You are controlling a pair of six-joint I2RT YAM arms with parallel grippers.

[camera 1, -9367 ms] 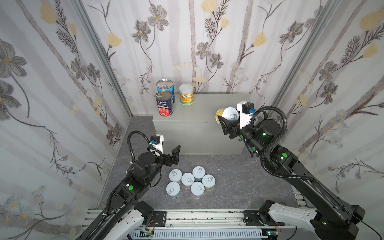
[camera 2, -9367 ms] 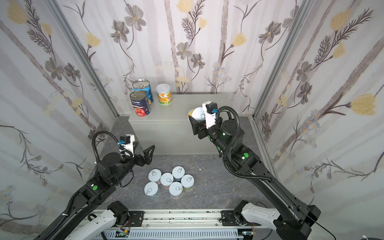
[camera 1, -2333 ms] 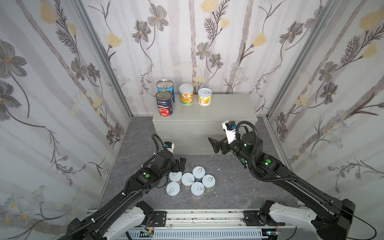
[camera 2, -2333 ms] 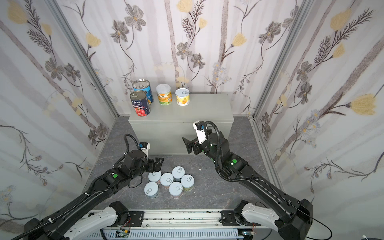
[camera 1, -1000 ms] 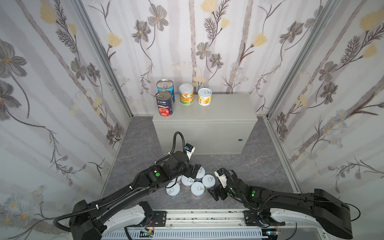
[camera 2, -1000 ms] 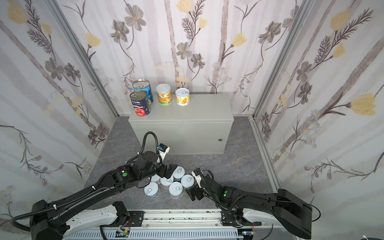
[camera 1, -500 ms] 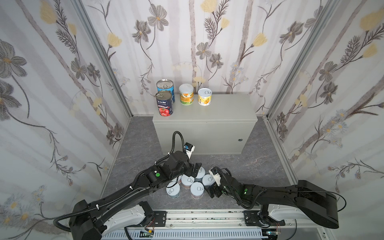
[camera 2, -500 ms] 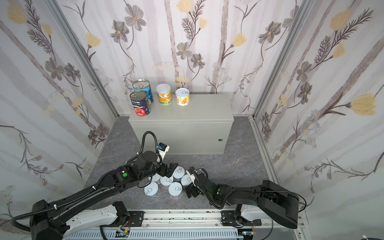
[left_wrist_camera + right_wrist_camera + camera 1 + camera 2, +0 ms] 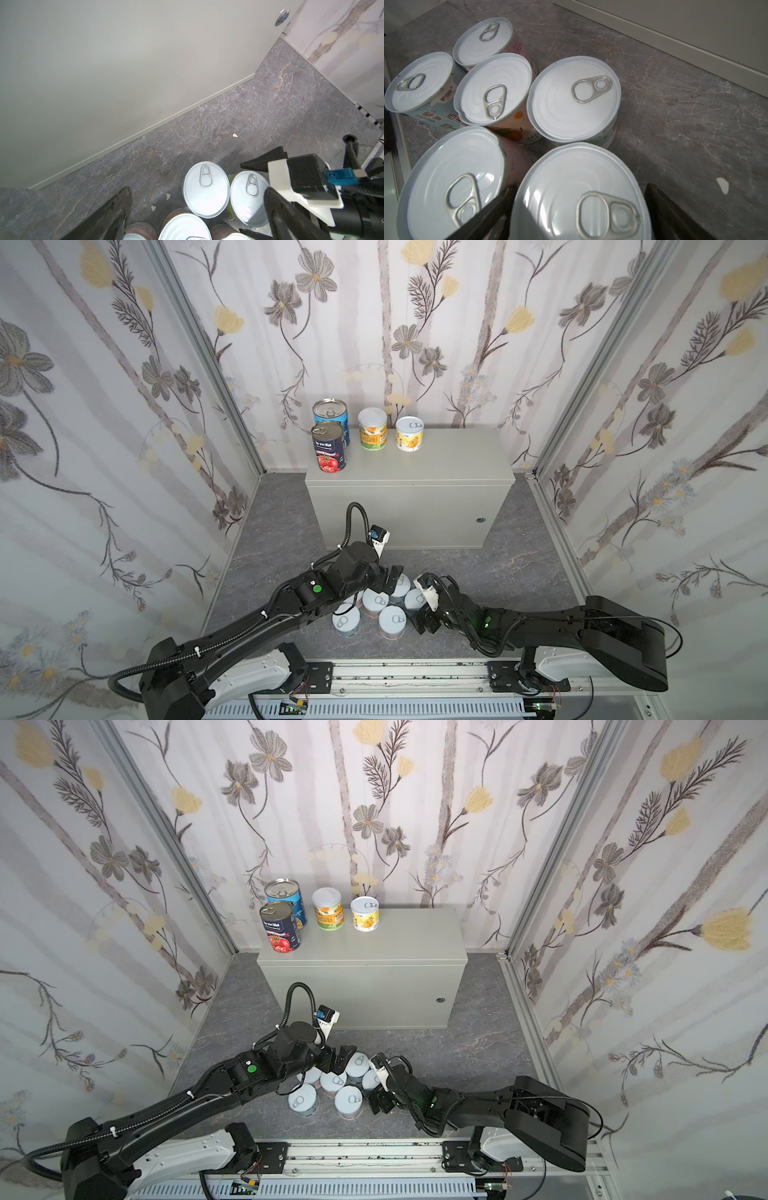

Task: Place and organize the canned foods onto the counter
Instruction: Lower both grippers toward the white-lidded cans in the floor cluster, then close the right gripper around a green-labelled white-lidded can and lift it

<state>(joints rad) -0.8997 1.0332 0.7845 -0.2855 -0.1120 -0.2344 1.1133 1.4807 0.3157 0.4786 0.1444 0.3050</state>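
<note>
The counter (image 9: pixel 436 456) carries two tall cans, blue (image 9: pixel 330 416) and navy tomato (image 9: pixel 329 450), and two short ones (image 9: pixel 372 431) (image 9: pixel 409 435) along its back left. Several pale-lidded cans (image 9: pixel 392 620) cluster on the dark floor in front of it. My right gripper (image 9: pixel 578 187) lies low, jaws open on either side of the cluster's right-hand can (image 9: pixel 581 199) (image 9: pixel 413 599), close to its sides. My left gripper (image 9: pixel 197 189) hangs wide open over the cluster's back can (image 9: pixel 205 189) (image 9: pixel 401 585), holding nothing. The left arm hides part of the cluster.
The counter's front face, with its lock (image 9: pixel 480 520), stands just behind the cans. Flowered walls close in both sides. A metal rail (image 9: pixel 395 672) runs along the front. Bare floor (image 9: pixel 523 572) lies right of the cluster.
The right gripper has slid left along the floor until its jaws straddle the right-hand can, and they have narrowed a little. The left gripper has stayed open over the cluster.
</note>
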